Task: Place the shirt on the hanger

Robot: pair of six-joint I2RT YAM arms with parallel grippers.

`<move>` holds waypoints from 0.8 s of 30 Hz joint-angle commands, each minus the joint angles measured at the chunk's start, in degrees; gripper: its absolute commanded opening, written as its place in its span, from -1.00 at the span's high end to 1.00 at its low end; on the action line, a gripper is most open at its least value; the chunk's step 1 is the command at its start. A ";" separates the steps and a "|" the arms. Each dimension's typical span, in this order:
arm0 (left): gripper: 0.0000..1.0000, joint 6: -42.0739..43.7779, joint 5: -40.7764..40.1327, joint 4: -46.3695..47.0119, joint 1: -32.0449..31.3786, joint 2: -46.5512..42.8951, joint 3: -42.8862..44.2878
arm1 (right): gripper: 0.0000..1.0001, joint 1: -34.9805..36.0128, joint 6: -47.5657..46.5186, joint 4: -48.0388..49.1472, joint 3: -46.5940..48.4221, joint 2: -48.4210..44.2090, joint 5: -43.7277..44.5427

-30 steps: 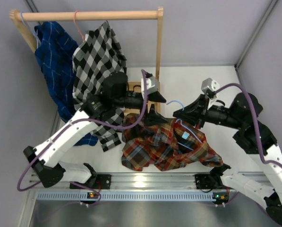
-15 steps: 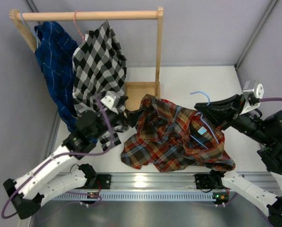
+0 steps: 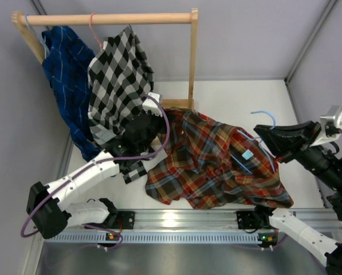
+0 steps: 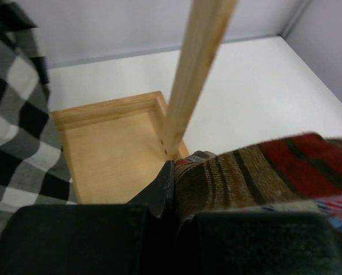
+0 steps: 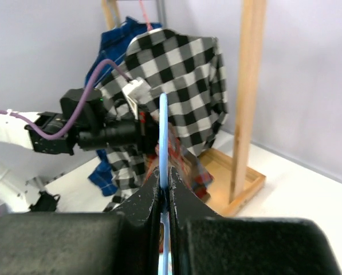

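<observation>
Now stretching shirt [image 3: 216, 166] wider across bench [image 3: 245, 97], left gripper [image 4: 173, 175] newly pinching its edge beside wooden rack base [image 4: 113, 149], right gripper [image 5: 164, 180] clamping light-blue hanger [image 5: 163, 132], hook pointing away from arms, shirt lying lengthwise left to right

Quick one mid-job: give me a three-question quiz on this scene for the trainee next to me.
1. True or false: the right fingers grip the hanger.
2. The left fingers pinch: A) a towel B) the plaid shirt C) a sock.
3. Fill in: ___ shirts hang on the rack.
Key: 1 true; 2 B; 3 two.
</observation>
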 commanded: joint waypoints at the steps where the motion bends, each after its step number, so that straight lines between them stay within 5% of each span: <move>1: 1.00 -5.74 -12.63 -3.72 1.84 0.03 3.98 | 1.00 -0.31 -1.22 1.78 -0.09 -5.44 8.53; 5: 1.00 -4.78 -0.97 -1.20 1.93 0.74 4.07 | 1.00 -0.31 -0.78 1.95 0.34 -4.32 5.46; 6: 0.81 -4.43 4.98 -0.49 1.84 0.74 4.16 | 1.00 -0.31 -0.69 2.04 0.52 -3.71 5.19; 8: 0.76 -4.08 9.41 0.13 1.84 0.65 5.30 | 1.00 -0.31 -0.95 1.95 1.66 -1.69 4.93; 11: 0.05 -2.59 12.51 -5.89 1.84 0.83 10.28 | 1.00 -0.31 -2.27 1.87 4.11 0.69 5.71; 13: -0.96 -1.01 15.39 -11.18 1.84 -0.48 13.72 | 1.00 -0.31 -3.41 1.78 6.56 2.70 6.07; 19: -0.96 5.58 32.16 -17.95 1.75 -4.46 27.67 | 1.00 -0.31 -3.07 -1.91 13.08 8.24 -0.86; 20: -0.96 8.38 40.98 -19.45 1.75 -3.32 30.24 | 1.00 -0.31 -2.89 -2.61 12.82 8.34 -2.70; 21: -0.96 16.24 58.30 -26.34 1.75 1.74 37.92 | 1.00 -0.31 -2.63 -2.53 10.91 7.91 -6.02; 22: -0.96 16.31 58.47 -28.50 1.75 1.79 39.57 | 1.00 -0.31 -2.63 -2.53 10.45 7.82 -6.06; 24: -0.96 24.99 71.84 -29.84 1.75 4.43 40.55 | 1.00 -0.31 -2.97 -2.62 10.01 7.73 -11.31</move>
